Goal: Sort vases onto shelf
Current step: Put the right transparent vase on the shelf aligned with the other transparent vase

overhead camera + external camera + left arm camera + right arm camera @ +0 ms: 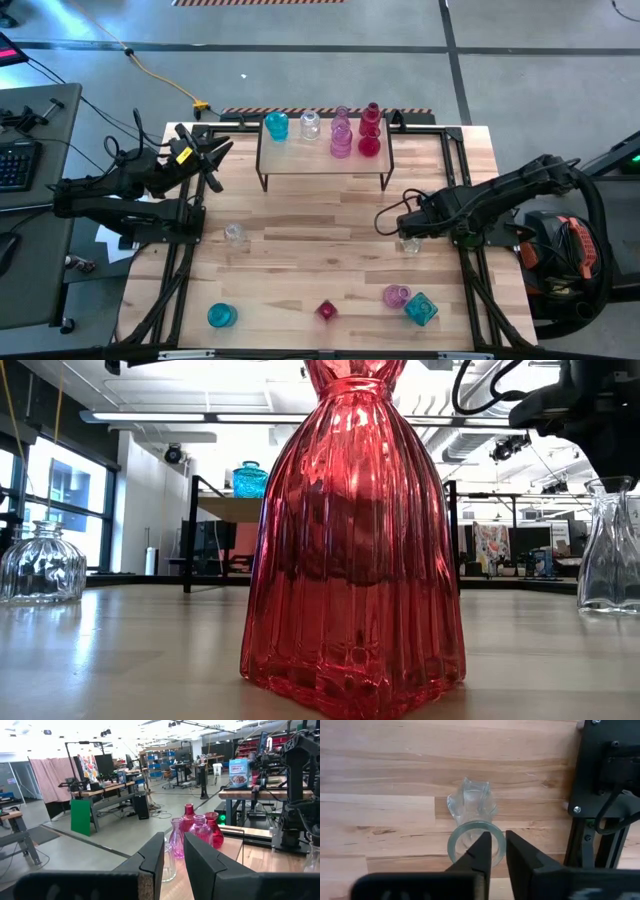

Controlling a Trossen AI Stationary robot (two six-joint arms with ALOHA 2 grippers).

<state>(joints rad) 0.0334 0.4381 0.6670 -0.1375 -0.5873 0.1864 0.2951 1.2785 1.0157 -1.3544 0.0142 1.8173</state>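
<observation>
The shelf (325, 160) stands at the table's far middle and carries a teal vase (276, 125), a clear one (309, 124), pink ones (341, 135) and red ones (370, 130). My right gripper (498, 845) is at the table's right side, at the mouth of a clear vase (410, 243) that stands on its base. My left gripper (174, 855) hovers by the shelf's left end, slightly open and touching nothing. Loose on the table are a clear vase (233, 235), a teal one (221, 316), a red one (326, 310), a pink one (396, 295) and a faceted teal one (421, 308). My right gripper has the clear vase by the rim of its mouth (496, 854), on the side nearest the wrist. One finger (481, 851) is inside the opening and the other (520, 852) outside, coming from above and pointing down. The vase stands upright on the table (610, 545).
The red vase (350, 540) stands close before the low camera and hides much of that view. Black frame rails (605, 780) run along the table's right edge beside the held vase. Bare wood (320, 240) lies between the shelf and the near row of vases.
</observation>
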